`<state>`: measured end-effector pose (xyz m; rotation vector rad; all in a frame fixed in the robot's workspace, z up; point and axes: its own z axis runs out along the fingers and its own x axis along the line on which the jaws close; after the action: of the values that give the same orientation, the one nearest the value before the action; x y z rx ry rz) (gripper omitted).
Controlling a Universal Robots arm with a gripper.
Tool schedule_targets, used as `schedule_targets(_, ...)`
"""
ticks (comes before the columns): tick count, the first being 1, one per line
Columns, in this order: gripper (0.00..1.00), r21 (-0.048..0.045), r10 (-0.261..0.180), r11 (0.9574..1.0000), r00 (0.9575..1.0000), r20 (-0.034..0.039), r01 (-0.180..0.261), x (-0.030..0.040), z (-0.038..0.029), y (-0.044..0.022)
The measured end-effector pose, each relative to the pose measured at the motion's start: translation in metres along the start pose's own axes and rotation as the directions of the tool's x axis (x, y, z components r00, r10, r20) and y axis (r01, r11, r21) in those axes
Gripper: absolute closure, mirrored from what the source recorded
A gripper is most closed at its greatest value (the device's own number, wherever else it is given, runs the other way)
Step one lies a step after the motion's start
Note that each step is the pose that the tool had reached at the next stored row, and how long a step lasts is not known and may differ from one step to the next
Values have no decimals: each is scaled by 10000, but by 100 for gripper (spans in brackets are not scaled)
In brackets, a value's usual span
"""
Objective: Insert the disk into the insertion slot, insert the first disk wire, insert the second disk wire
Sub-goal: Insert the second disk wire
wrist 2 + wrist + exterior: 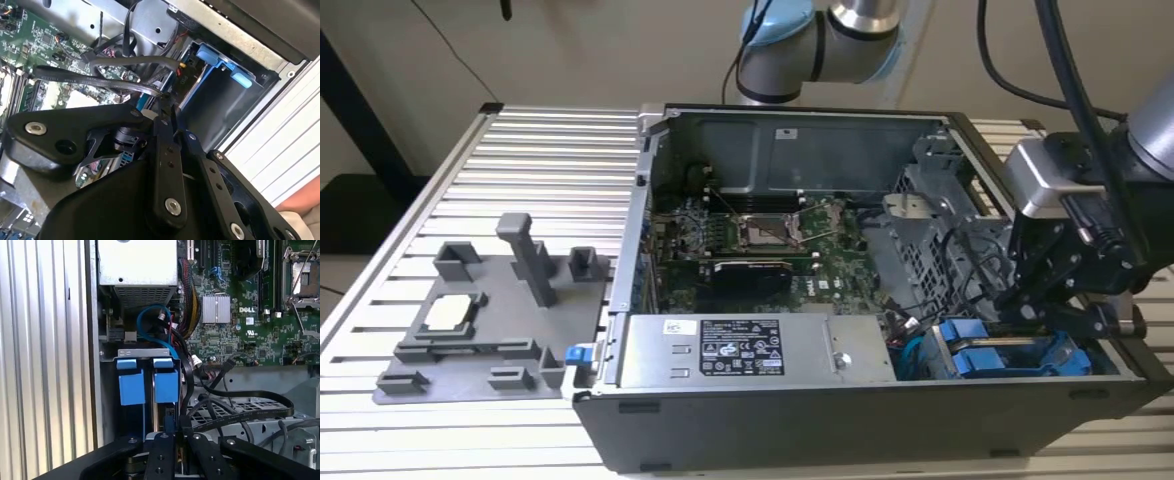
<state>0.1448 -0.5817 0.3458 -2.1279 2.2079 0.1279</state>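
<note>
One blue-framed drive stands in the grey drive cage, the insertion slot (145,353), at the case's front corner. The disk (166,382) (965,331) is on the side nearer the motherboard, seated in the slot with its blue tab up. The space beside it holds no drive. My gripper (175,432) (169,107) (1023,305) hovers right over the disk's end. Its black fingers (161,135) are pressed together on the end of a black flat disk wire (186,390) (115,82). The wire curves up out of the cage.
The open case holds a silver power supply (747,350), the green motherboard (747,240) and loose black, blue and red cables (165,325) crowding the cage. A grey fixture plate (480,320) lies on the ribbed table (520,160) at the exterior view's left.
</note>
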Motion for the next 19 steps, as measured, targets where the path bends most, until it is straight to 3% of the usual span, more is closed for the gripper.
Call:
schedule_targets(4,84,1,95,10000,10000,0,-95,4,38,0)
schedule_targets(19,84,2,130,9999,9999,0,-130,13,84,-3)
